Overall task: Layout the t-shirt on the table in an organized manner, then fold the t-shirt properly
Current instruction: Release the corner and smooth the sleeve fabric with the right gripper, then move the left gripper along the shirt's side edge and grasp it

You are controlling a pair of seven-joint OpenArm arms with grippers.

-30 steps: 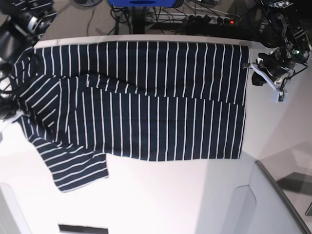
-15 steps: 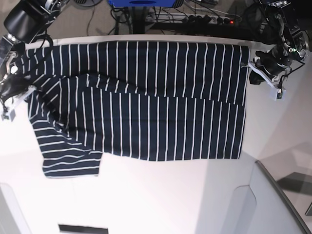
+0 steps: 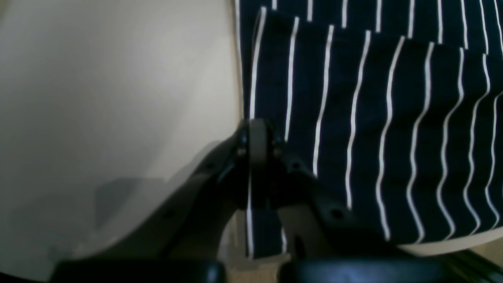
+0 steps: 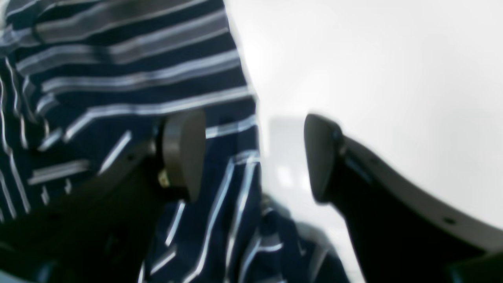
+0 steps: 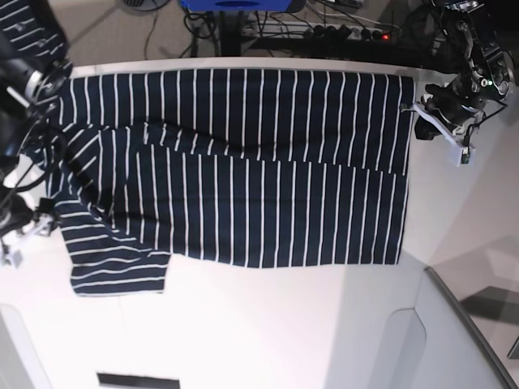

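Observation:
The navy, white-striped t-shirt (image 5: pixel 243 170) lies spread across the white table (image 5: pixel 259 324), its hem toward the right and a sleeve (image 5: pixel 113 267) lying flat at the front left. My left gripper (image 5: pixel 417 115) is at the shirt's far right corner. In the left wrist view that gripper (image 3: pixel 256 137) is shut above the t-shirt's (image 3: pixel 373 118) edge, with no fabric between the jaws. My right gripper (image 4: pixel 253 157) stands open over the sleeve edge of the t-shirt (image 4: pixel 129 78), one finger over fabric and the other over bare table (image 4: pixel 373 59). In the base view it (image 5: pixel 18 233) is at the left edge.
Cables and a power strip (image 5: pixel 349 32) lie beyond the table's far edge. A grey curved panel (image 5: pixel 454 324) adjoins the table at the front right. A black slot (image 5: pixel 138 379) shows at the front edge.
My right gripper has opened, let go of the sleeve and moved toward the table's front. The sleeve, first angled and bunched, now lies flat. The left gripper has stayed shut, holding nothing.

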